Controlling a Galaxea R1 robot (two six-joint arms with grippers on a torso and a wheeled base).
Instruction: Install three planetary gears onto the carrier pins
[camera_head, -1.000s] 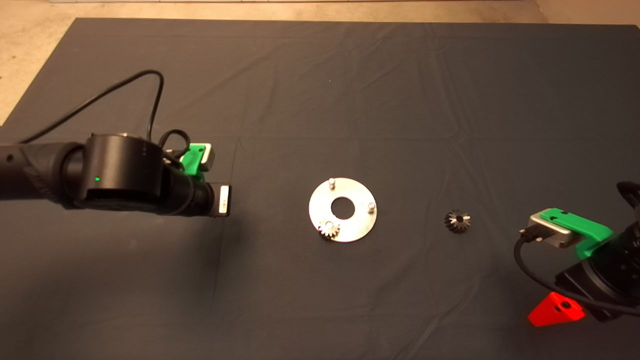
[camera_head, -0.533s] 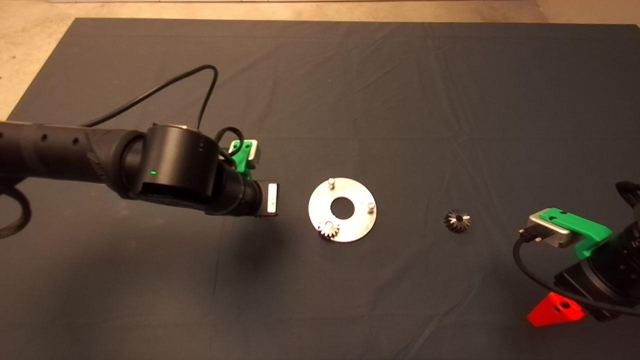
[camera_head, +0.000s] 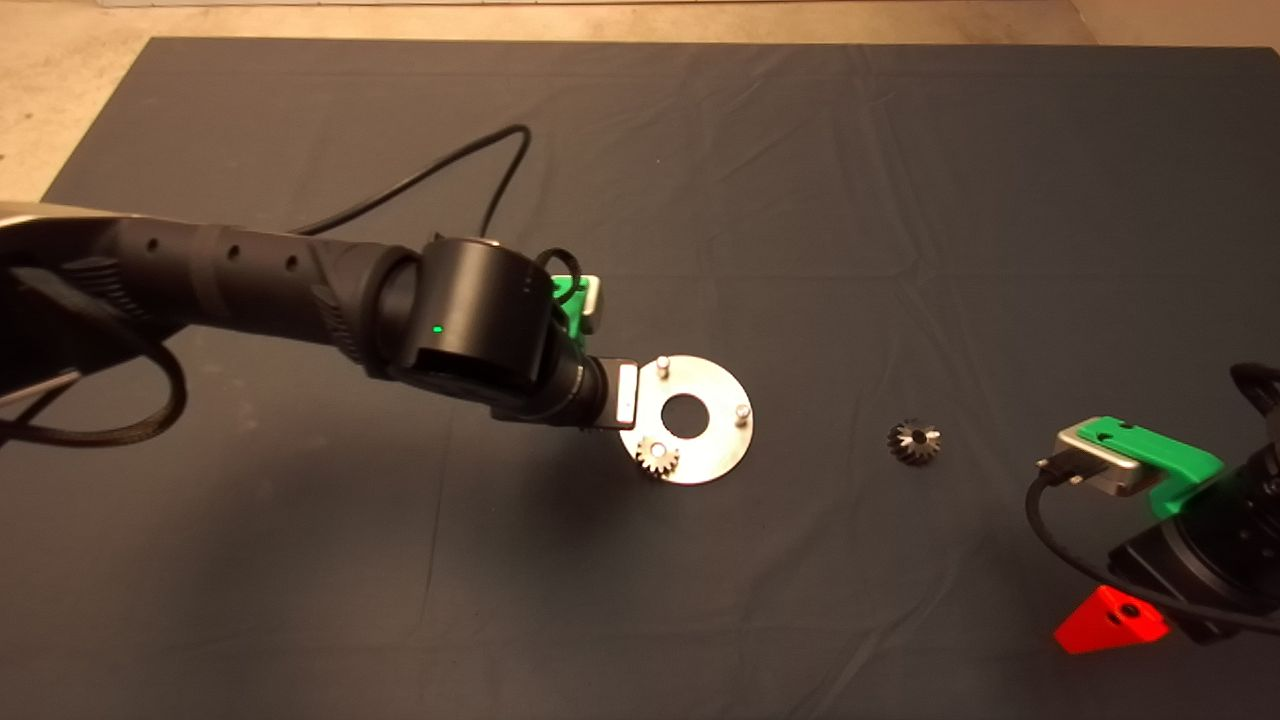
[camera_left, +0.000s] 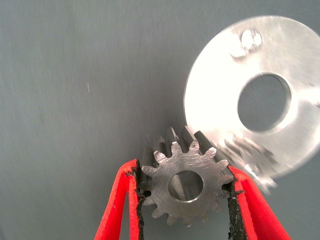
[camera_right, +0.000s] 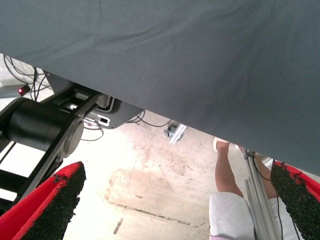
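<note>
A: While the left end effector (camera_left: 186, 200) pinches a gear (camera_left: 186, 185) at the disc's (camera_head: 720, 440) left rim, mid-frame, where are the others?

B: One gear (camera_head: 658, 457) sits on the disc's lower-left pin; two pins (camera_head: 662, 364) stand bare. Another gear (camera_head: 913, 441) lies right of it on the worktop (camera_head: 800, 180).

A: Right end effector (camera_right: 175, 205)?

B: Spread wide, lower right; a leg (camera_right: 226, 172) shows beyond.

Warm dim light, glaring blurred disc (camera_left: 260, 95)

One toothed silver planetary gear (camera_head: 658, 457) sits on a carrier pin of the holed disc (camera_head: 716, 455), two pins (camera_head: 662, 366) bare, another gear (camera_head: 914, 442) lying apart, a third (camera_left: 186, 187) gripped.
</note>
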